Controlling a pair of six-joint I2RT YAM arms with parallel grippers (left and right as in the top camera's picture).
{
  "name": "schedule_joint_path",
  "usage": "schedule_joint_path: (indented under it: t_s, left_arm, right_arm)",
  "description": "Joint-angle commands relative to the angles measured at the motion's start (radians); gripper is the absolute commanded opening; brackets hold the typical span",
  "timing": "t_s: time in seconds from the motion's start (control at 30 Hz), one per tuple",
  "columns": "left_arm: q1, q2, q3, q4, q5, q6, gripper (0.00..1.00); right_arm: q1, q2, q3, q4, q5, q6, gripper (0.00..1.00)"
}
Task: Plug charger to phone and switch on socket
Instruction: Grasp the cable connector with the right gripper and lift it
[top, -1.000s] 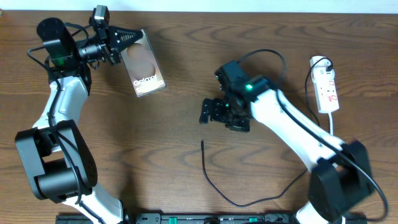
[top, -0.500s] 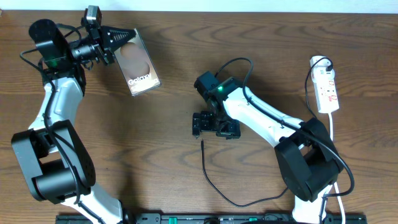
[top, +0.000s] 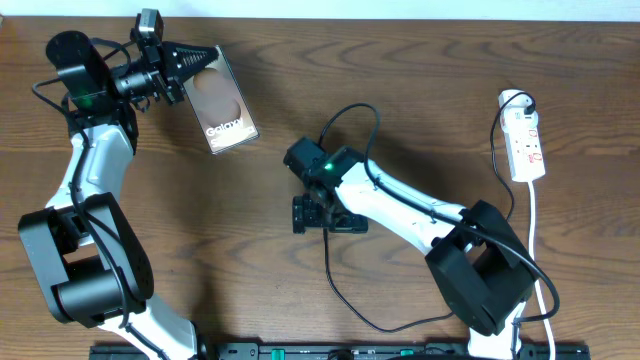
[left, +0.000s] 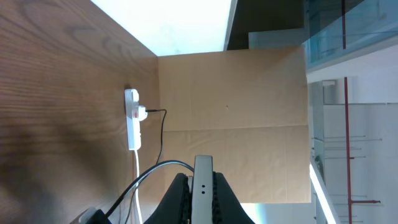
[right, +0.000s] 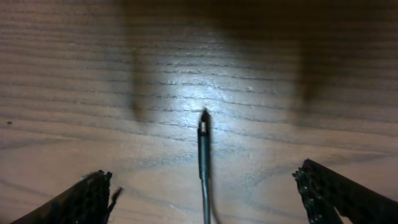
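Charger (right: 203, 134) unplugged, lying on table (top: 450, 60) mid-frame; right pincer (top: 325, 215) open above its tip. Left pincer (top: 198, 58) grips phone (top: 225, 100) upper left. Socket (top: 525, 140) untouched, far right.

- The left arm (top: 95, 170) rises from its base at the near left corner, bends at the far left, and turns its wrist to reach rightward.
- The left hand (top: 200, 58) lies sideways, its dark fingers (left: 180, 200) pressed together on the edge of the phone (top: 222, 100), gripping it.
- The right arm (top: 400, 205) stretches from its base at the near right, its white link running left and away to a black wrist with a green light on.
- The right hand (top: 325, 215) points straight down, its two fingertips (right: 87, 199) spread wide apart and holding nothing.
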Motion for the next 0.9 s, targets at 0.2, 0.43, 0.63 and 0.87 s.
schedule_joint_path:
  t_s: [0.2, 0.43, 0.63, 0.87]
  left_arm:
    - [0.001, -0.028, 0.023, 0.005, 0.013, 0.016, 0.08]
    - [0.001, -0.028, 0.023, 0.005, 0.013, 0.025, 0.07]
    - [0.001, -0.028, 0.023, 0.005, 0.013, 0.025, 0.08]
    - [0.001, -0.028, 0.023, 0.005, 0.013, 0.025, 0.07]
  right_arm:
    - [0.027, 0.090, -0.015, 0.022, 0.094, 0.066, 0.60]
    - [0.027, 0.130, -0.015, 0.024, 0.063, 0.066, 0.56]
    - [0.031, 0.130, -0.015, 0.019, 0.018, 0.066, 0.51]
    - [0.049, 0.130, -0.015, 0.017, 0.019, 0.067, 0.32]
